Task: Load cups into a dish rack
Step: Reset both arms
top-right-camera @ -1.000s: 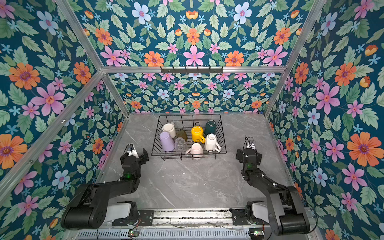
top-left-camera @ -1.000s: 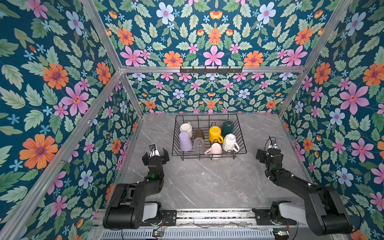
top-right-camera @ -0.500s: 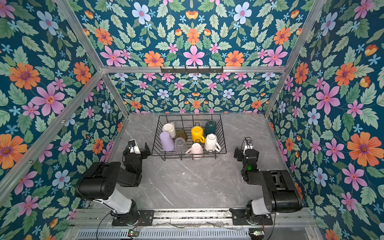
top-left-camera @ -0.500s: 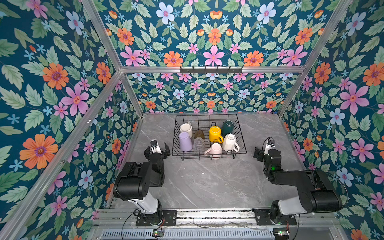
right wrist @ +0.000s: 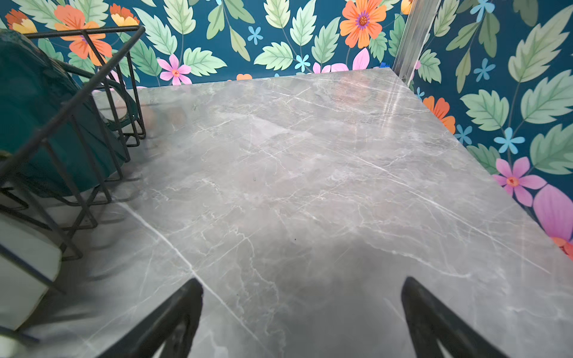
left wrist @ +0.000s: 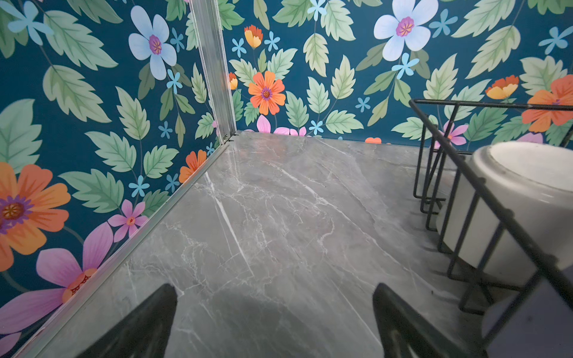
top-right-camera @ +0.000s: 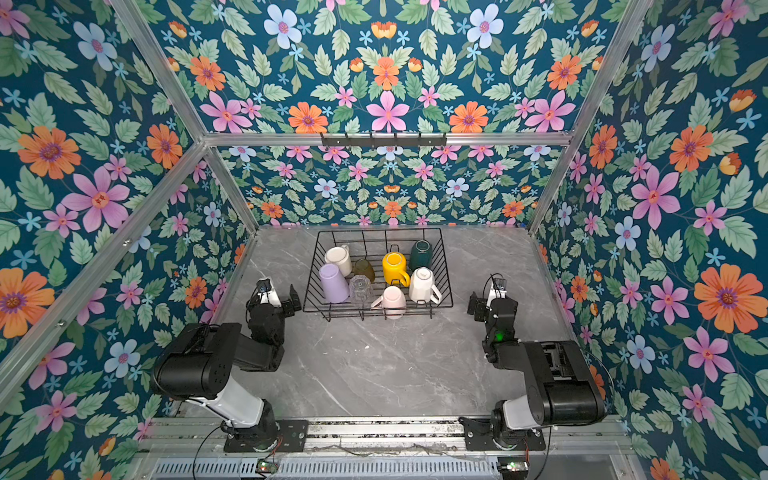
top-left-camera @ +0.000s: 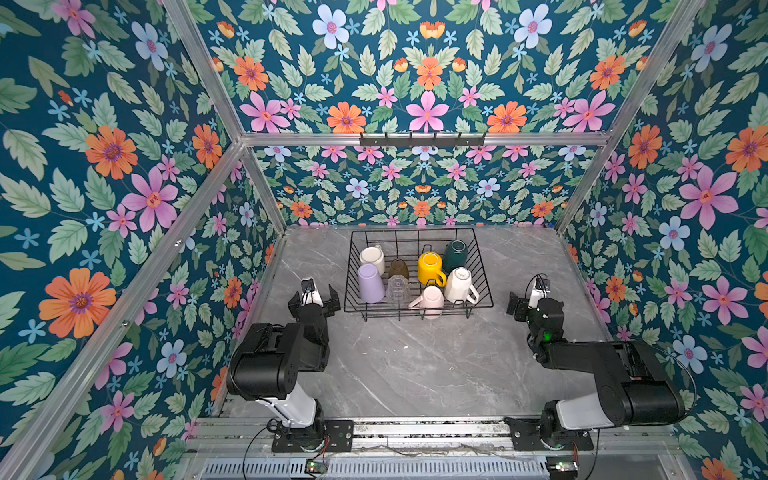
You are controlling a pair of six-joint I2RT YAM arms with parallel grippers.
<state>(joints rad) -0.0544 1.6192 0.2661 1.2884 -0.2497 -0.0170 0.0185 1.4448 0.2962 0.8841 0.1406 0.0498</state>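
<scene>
No words, numbers, labels, brand names or signs can be read in any of the views.
</scene>
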